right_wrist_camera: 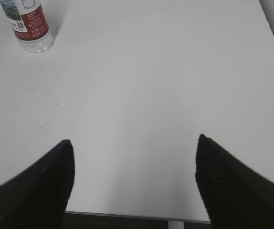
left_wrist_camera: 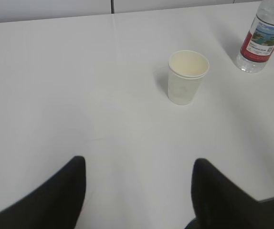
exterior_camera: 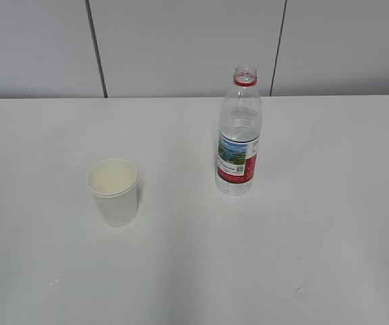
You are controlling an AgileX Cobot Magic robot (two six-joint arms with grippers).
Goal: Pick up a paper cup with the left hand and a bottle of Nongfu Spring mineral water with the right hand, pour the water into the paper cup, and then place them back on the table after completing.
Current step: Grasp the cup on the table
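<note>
From the exterior view, a white paper cup (exterior_camera: 112,191) stands upright on the white surface (exterior_camera: 303,244), left of centre, its mouth open and its inside looking empty. To its right and a little farther back stands the bottle (exterior_camera: 238,132), upright, uncapped, with a red ring at the neck and a red, green and blue label. Water (exterior_camera: 239,125) fills it up to about the shoulder. Cup and bottle are well apart. Neither arm shows here. A grey panelled wall (exterior_camera: 181,44) runs behind the surface.

In the left wrist view, the left gripper (left_wrist_camera: 138,164) hangs over bare surface near its front edge, its two black fingers (left_wrist_camera: 60,195) spread wide with nothing between them. The cup (left_wrist_camera: 188,77) sits ahead and slightly right, well clear of the fingers. The bottle (left_wrist_camera: 261,38) is cut off at the top right corner.

In the right wrist view, the right gripper (right_wrist_camera: 134,143) is likewise spread wide and empty, its dark fingers (right_wrist_camera: 232,186) over the front edge of the surface. The bottle's lower part (right_wrist_camera: 29,24) stands at the top left, far from the fingers.
</note>
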